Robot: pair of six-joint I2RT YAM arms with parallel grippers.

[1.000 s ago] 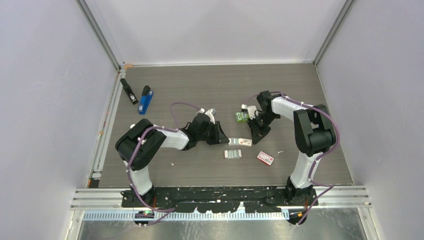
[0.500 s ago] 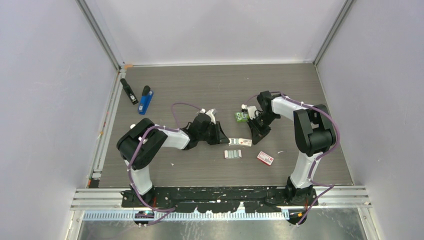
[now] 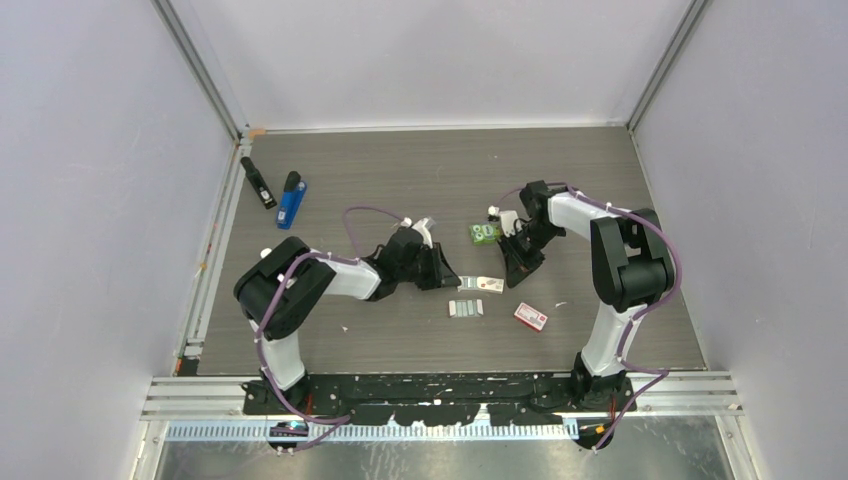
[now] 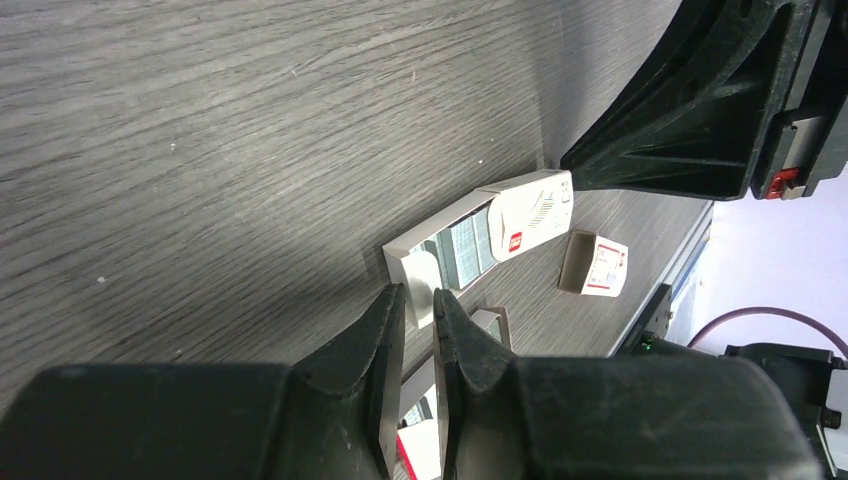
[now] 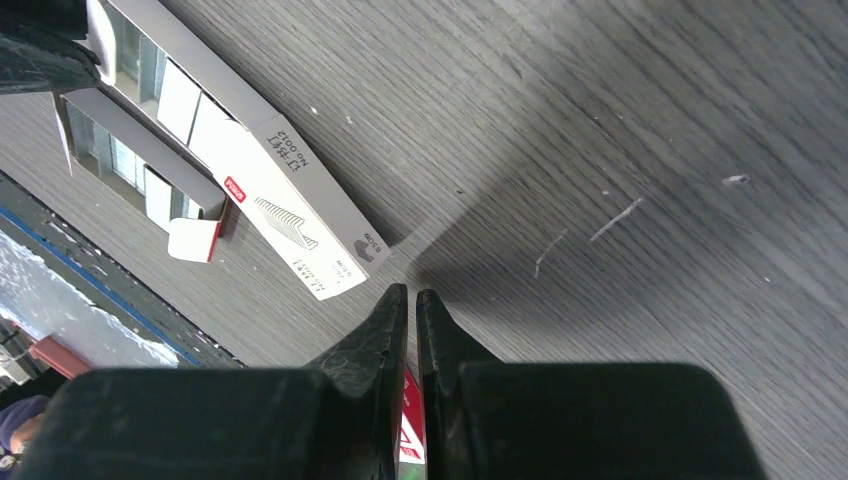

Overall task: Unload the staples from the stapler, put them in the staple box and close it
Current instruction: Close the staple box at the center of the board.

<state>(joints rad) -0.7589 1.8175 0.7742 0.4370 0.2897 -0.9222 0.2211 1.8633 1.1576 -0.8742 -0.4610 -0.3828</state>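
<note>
You're working the left pincer (image 4: 418, 295) at the open staple box (image 4: 520, 215): its jaws are closing on the box's end flap, with only a sliver of gap showing. The right pincer (image 5: 411, 293) is sitting clenched and empty, tip low over the desk (image 3: 400, 170) just beside the box's other end; can't tell if it's touching. The staples (image 3: 466, 308) are lying silvery in a second open box just nearside of that box, and more are showing inside its open end, all of it sitting between your two arms. The blue stapler (image 3: 291, 198) and black stapler (image 3: 257, 182) are lying side by side at the far left of the desk, well apart from both pincers. Neither is being held, so I'm judging that no unloading is happening on either one. Risks: you're closing on thin card, so a pull is likely tearing or bending the flap, or dragging the whole light box along. Any tilt while lifting and the strips are sliding out the open end and scattering. The right fingers are crowding the same box, so a push from either side is shoving it into the second open box or the red-and-white box (image 3: 530, 317), and the two pincers are risking a knock. Biggest worry: you're spending moves on boxes while the staplers are going untouched.
</note>
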